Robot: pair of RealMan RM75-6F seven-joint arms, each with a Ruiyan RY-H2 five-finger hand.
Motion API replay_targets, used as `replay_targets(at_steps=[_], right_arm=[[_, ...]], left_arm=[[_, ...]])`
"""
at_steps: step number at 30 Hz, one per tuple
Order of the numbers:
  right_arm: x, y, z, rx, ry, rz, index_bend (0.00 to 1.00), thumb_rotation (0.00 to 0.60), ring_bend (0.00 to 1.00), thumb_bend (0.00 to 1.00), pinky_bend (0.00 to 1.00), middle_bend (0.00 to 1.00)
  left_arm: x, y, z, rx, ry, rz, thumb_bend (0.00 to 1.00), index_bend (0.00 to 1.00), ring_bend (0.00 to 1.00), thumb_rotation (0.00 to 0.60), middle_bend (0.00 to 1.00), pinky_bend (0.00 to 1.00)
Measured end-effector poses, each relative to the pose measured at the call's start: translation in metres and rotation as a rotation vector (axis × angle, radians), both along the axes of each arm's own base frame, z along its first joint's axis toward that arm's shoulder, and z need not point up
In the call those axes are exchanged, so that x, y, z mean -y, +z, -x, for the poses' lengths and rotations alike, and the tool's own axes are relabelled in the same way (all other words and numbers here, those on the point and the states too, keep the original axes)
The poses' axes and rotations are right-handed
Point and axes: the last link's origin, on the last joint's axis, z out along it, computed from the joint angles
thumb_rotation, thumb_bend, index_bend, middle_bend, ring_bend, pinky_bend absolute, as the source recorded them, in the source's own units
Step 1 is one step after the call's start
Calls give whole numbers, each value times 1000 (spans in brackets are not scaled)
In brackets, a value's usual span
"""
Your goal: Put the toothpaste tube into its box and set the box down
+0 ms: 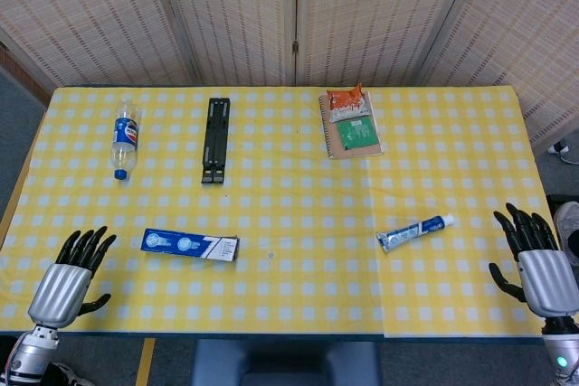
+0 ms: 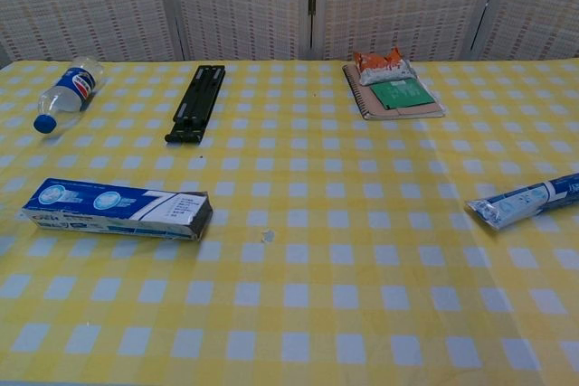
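Yellow checked table before woven screens
Box left of toothpaste tube; left hand and right hand empty, fingers apart.

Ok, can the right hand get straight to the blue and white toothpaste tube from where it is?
Probably yes. The right hand hovers open at the table's right edge, and the blue and white toothpaste tube lies just inboard of it on bare yellow checked tablecloth, with nothing between them.

We see a plastic bottle lying far left, a black folded stand beside it, a snack packet atop a spiral notebook, yellow checked tablecloth
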Motion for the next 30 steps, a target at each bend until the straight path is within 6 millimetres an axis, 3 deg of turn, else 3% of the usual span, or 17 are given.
replay_targets(at_steps=[6,11,14,21,30], right_arm=[[4,-7,0,-40,-15,10,0,600,0,394,0,0],[3,-11,-2,-51,-7,-11,0,600,0,394,0,0],[2,-12,-3,-68,9,-20,0,600,0,394,0,0],[4,-19,-7,-76,42,-56,0,600,0,394,0,0],[8,-10,0,-41,22,-101,0,600,0,395,0,0]], left_arm=[[1,1,0,14,11,22,169,0,22,600,9,11],[-1,-4,-4,99,-1,42,173,3,77,600,40,134],[-6,-11,-8,141,3,71,174,62,130,600,74,172],[-38,-37,-21,64,23,206,174,51,140,600,90,176],[-88,-72,-42,133,26,336,181,44,134,600,90,163]])
